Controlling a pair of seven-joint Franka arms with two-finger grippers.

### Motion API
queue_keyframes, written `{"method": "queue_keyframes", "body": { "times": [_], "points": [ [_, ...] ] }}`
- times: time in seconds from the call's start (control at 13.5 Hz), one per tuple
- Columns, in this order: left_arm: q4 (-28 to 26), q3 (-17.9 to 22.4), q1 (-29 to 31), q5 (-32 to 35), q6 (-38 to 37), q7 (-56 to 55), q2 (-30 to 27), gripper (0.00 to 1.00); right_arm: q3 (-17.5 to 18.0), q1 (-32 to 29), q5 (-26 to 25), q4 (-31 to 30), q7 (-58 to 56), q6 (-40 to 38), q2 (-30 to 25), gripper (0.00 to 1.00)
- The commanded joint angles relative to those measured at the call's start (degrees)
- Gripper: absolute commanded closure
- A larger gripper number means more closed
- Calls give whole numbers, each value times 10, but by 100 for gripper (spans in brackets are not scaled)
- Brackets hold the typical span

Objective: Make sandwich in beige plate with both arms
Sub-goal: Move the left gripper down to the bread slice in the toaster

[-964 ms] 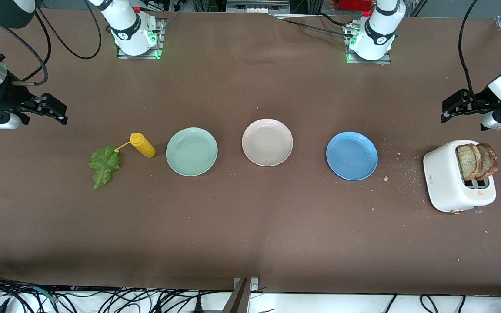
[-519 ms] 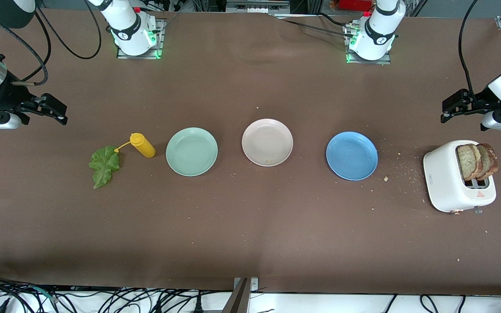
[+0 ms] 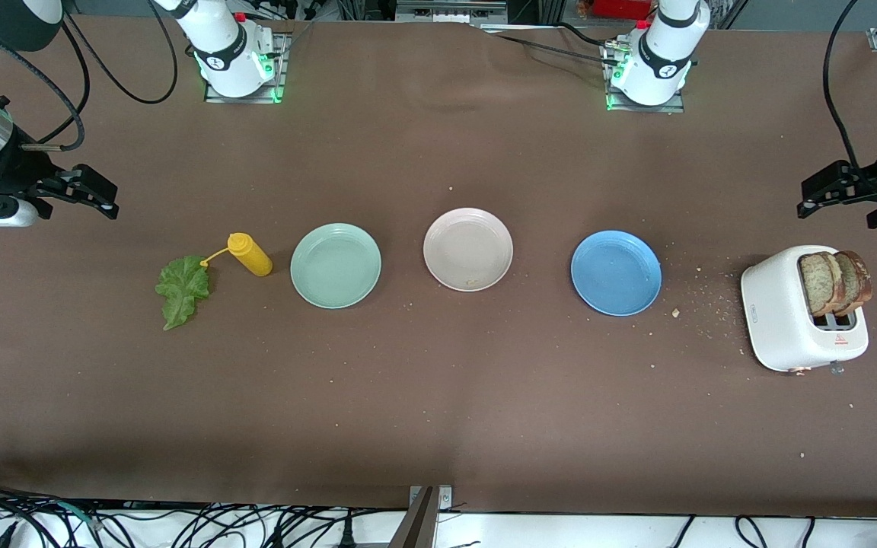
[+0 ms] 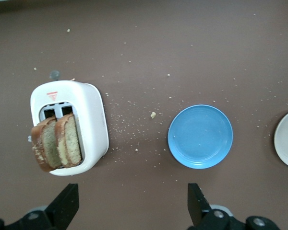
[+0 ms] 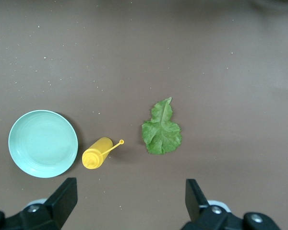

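A: Where do the sandwich parts lie?

B: The two toast slices (image 3: 834, 283) stand upright in the slots of the white toaster (image 3: 781, 320) at the left arm's end of the desk (image 3: 438, 411). The lettuce leaf (image 3: 181, 289) lies flat at the right arm's end, just beside the tip of the yellow squeeze bottle (image 3: 250, 255) — whether they touch I cannot tell.

A: And the beige plate?

B: The beige plate (image 3: 467, 249) sits in the middle of a row of three, with only a crumb or two in it. The mint-green plate (image 3: 336, 265) is toward the right arm's end, next to the bottle; the blue plate (image 3: 616, 272) is toward the left arm's end, with crumbs (image 3: 701, 301) scattered between it and the toaster.

A: The arms?

B: The left gripper (image 3: 813, 204) hangs in the air near the toaster, jaws spread and holding nothing. The right gripper (image 3: 103, 199) hangs over bare desk near the lettuce and bottle — jaws likewise spread and holding nothing.
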Motion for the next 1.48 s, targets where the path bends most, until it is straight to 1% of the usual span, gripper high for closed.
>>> {"method": "queue_keyframes", "body": {
  "times": [0.0,0.07,0.22,0.37,0.52,0.74,0.89,1.11,1.19,1.33,1.41],
  "points": [
    [16,-2,32,14,-2,5,19,0,0,-2,9,-5,5,8,-2,0],
    [15,-2,39,18,16,6,24,0,0,-2,9,-5,5,8,-2,0],
    [16,-3,53,50,29,40,44,0,0,-2,9,-5,5,8,-2,0],
    [16,-3,69,49,31,44,59,0,0,-2,9,-5,5,8,-2,0],
    [4,-3,72,50,68,68,70,0,0,-2,9,-5,5,8,-2,0],
    [-60,-4,89,49,147,92,67,1,0,-2,9,-5,5,8,-2,0],
    [-112,-4,90,47,204,93,59,1,0,-2,9,-5,5,8,-2,0],
    [-207,-5,107,46,317,108,44,1,0,-2,9,-5,5,8,-2,0],
    [-227,-6,107,44,336,105,39,1,0,-2,9,-5,5,8,-2,0],
    [-245,-6,108,43,356,101,40,1,0,-2,9,-5,5,8,-2,0],
    [-268,-6,108,42,386,99,39,1,0,-2,9,-5,5,8,-2,0]
  ]
}}
